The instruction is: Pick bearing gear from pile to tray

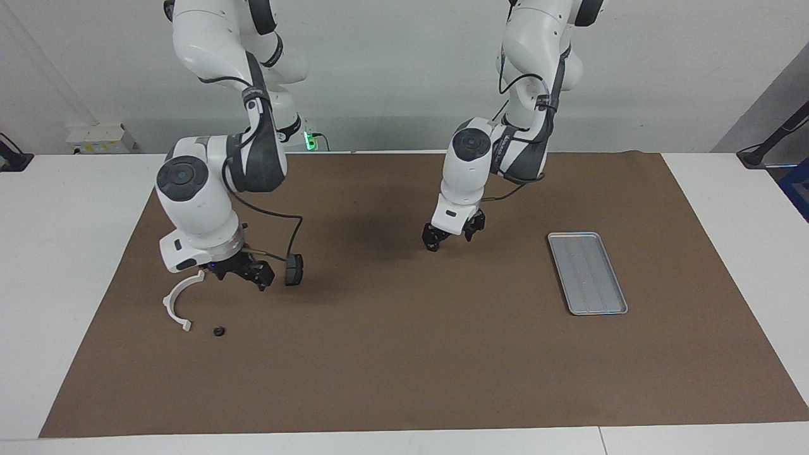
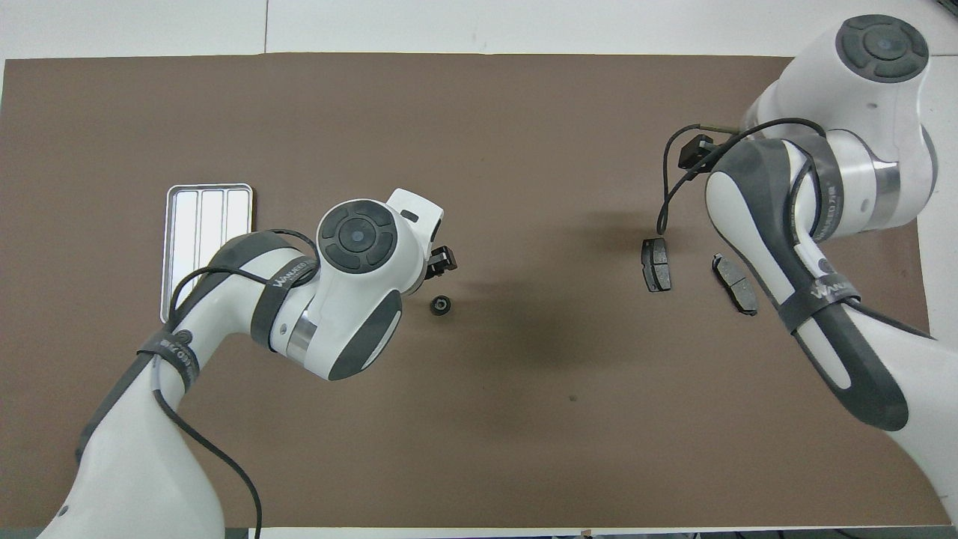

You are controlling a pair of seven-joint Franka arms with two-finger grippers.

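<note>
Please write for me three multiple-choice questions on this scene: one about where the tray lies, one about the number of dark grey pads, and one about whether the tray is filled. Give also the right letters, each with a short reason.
1. Where does the tray lie?
A. on the mat, toward the left arm's end
B. on the mat, toward the right arm's end
C. off the mat

2. How many dark grey pads lie on the mat?
A. one
B. two
C. four

3. What does the tray hold?
A. one pad
B. both pads
C. nothing

Answers:
1 A: the tray sits on the mat at the left arm's end.
2 B: the overhead view shows two pads side by side.
3 C: the tray's ribbed floor is bare.
</note>
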